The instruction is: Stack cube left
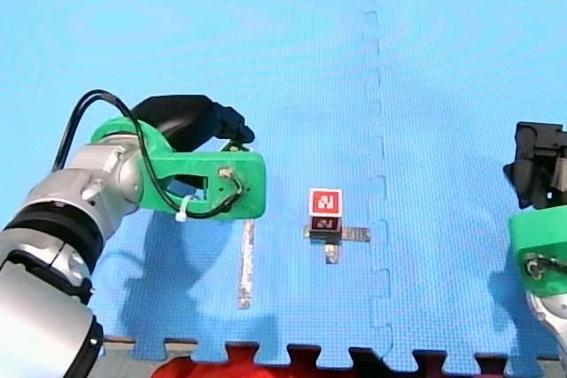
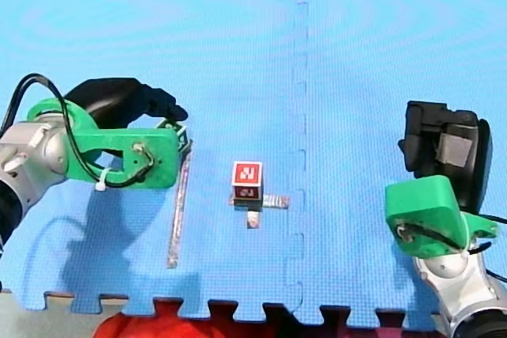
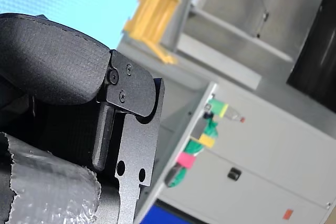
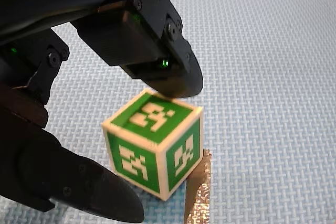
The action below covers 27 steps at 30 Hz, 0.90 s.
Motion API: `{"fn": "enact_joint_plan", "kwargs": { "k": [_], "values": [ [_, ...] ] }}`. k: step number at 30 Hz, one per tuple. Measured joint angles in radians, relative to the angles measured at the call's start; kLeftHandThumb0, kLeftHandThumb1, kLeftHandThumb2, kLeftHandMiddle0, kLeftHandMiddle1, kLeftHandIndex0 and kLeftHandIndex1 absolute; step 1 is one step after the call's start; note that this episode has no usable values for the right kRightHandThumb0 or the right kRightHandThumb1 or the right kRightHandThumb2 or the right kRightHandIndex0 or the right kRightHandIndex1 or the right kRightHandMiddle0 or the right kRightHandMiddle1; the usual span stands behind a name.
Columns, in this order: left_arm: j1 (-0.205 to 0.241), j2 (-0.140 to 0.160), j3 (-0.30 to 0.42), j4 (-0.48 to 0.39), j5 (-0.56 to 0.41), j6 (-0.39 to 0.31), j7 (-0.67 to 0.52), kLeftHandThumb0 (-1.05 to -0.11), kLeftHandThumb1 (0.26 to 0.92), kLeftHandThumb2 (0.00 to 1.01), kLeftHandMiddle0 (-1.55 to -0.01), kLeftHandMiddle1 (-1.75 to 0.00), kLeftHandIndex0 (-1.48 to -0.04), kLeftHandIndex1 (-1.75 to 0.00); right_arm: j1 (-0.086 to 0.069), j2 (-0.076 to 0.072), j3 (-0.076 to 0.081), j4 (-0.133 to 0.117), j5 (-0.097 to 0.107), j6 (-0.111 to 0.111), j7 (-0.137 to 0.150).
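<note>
My left hand (image 2: 135, 107) was curled round the green cube (image 4: 155, 145) by the tape strip's (image 2: 177, 215) far end; I judged it needed a square squeeze, then centring over the red cube (image 2: 247, 180). Right hand (image 2: 440, 148), far right, held nothing

Before you, a red cube (image 1: 325, 202) with white code markings sits upright on a cross of silver tape (image 1: 356, 235), toward 6 o'clock from the middle of the blue mat (image 1: 266, 59). The second wrist view gives you a green cube (image 4: 155, 142) (white-edged, similarly marked) standing flat on the mat, just beside the end of a tape strip (image 4: 197, 198).
</note>
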Motion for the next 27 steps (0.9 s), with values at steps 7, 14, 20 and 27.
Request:
{"fn": "enact_joint_plan", "kwargs": {
  "k": [7, 14, 20, 27],
  "values": [
    [0.013, 0.004, -0.002, 0.003, 0.0, -0.042, 0.045, -0.409, 0.79, 0.01, -0.89, -1.75, -1.28, -0.11, -0.002, 0.0, -0.004, 0.007, 0.0, -0.006, 0.002],
    [0.018, 0.011, -0.005, 0.006, 0.003, -0.067, 0.071, -0.418, 0.794, 0.0, -0.89, -1.75, -1.27, -0.08, -0.005, 0.0, -0.003, 0.009, -0.003, -0.008, 0.001],
    [0.022, 0.013, -0.004, 0.009, 0.003, -0.086, 0.086, -0.42, 0.8, 0.01, -0.89, -1.75, -1.27, -0.07, -0.006, 0.0, -0.003, 0.009, -0.005, -0.009, -0.001],
    [0.024, 0.013, -0.004, 0.011, 0.003, -0.097, 0.098, -0.416, 0.807, 0.01, -0.89, -1.75, -1.27, -0.06, -0.006, 0.002, -0.003, 0.009, -0.005, -0.011, -0.002]
  ]
}}
